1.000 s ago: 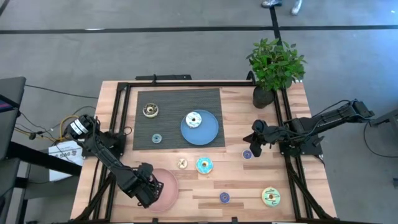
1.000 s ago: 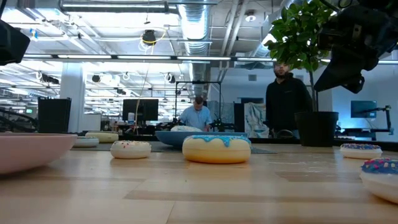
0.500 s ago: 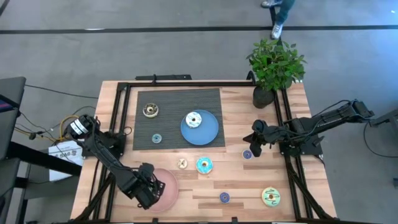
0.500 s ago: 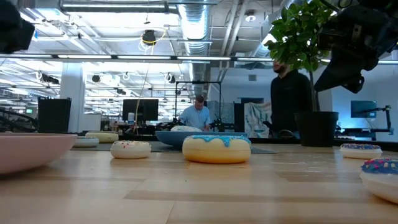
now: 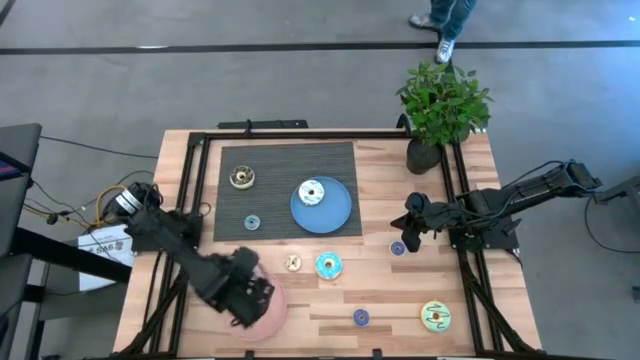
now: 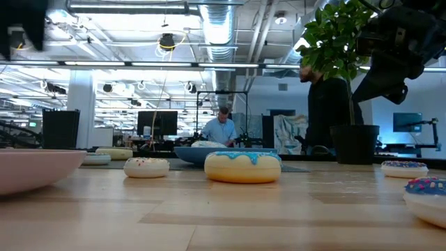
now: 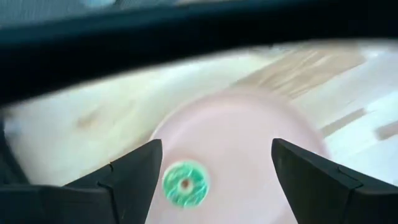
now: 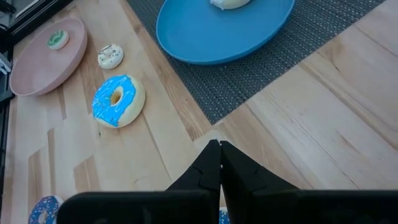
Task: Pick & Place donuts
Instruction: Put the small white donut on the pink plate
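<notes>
My left gripper (image 7: pixel 217 180) hangs open above the pink plate (image 7: pixel 249 130), near the table's front left (image 5: pixel 250 292). A tiny green donut (image 7: pixel 185 184) lies flat on that plate below the fingers, untouched. My right gripper (image 8: pixel 219 149) waits shut over the table's right side (image 5: pixel 410 225). A white donut (image 5: pixel 311 192) lies on the blue plate (image 5: pixel 335 212). A brown-cream donut (image 5: pixel 241 178) and a tiny teal one (image 5: pixel 252 222) lie on the mat. A tiny cream donut (image 5: pixel 293 263), a blue-frosted one (image 5: pixel 328 265), two tiny blue ones (image 5: pixel 398 247) (image 5: pixel 361 317) and a yellow-green one (image 5: pixel 436 316) lie on the wood.
A potted plant (image 5: pixel 440 110) stands at the far right corner. A dark ribbed mat (image 5: pixel 285 160) covers the far middle of the table. Black frame rails (image 5: pixel 190 200) run along both table sides. People stand in the room beyond the table (image 6: pixel 327 104).
My left gripper has risen from the pink plate and drifted a little toward the table's right and far edges, its wrist turning. In the low view its dark shape has climbed to the picture's top corner. My right arm has kept still.
</notes>
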Robot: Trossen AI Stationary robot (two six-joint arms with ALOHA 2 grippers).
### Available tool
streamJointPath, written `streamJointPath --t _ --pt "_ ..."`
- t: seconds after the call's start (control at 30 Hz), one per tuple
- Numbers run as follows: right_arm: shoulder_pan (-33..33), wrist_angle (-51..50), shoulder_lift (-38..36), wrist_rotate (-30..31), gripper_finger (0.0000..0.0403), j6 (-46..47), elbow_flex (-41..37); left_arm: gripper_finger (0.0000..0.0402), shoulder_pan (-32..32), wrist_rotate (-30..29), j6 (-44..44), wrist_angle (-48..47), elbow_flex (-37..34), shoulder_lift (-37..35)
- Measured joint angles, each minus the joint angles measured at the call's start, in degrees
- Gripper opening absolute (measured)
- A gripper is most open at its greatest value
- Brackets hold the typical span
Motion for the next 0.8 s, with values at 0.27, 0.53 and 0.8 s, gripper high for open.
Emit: streamJointPath --t 0.27,0.53,0.8 --pt "0.0 0.0 0.0 0.0 0.0000 -0.1 0.0 0.0292 16.5 2.7 29.1 10.0 1.9 1.6" --pt "0.0 -0.1 0.0 -0.3 0.0000 -0.1 0.0 0.0251 23.5 10.0 43.6 19.8 3.4 12.4" --pt "0.0 -1.6 0.0 -1.7 0.0000 -0.1 0.0 0.0238 23.8 10.3 43.2 20.2 5.1 16.3"
